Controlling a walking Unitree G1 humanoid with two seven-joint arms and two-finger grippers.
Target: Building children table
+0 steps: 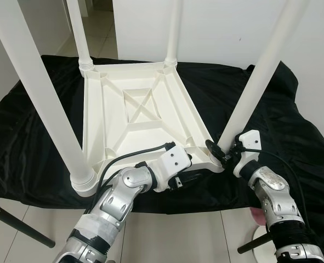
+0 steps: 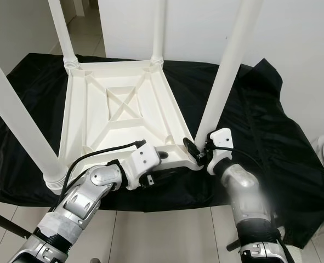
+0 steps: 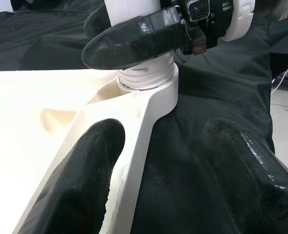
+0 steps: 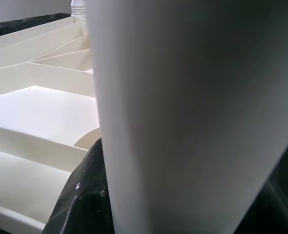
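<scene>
**Gripping the near-right table leg**

Clamping the white leg (image 1: 255, 87) just above its socket, the right gripper (image 1: 223, 152) grasps it at the upturned table's (image 1: 137, 115) near-right corner. The left gripper (image 3: 165, 161) hangs released, one finger over the table's edge beside that corner. The table lies on a black cloth (image 1: 282, 126) above tiled floor (image 1: 178, 235), white wall (image 1: 227, 27) behind.

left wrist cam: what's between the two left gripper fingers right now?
The near edge rail of the upturned white tabletop runs between the left gripper fingers, black cloth beside it. The jaws stand open, straddling the rail near the corner socket.
</scene>
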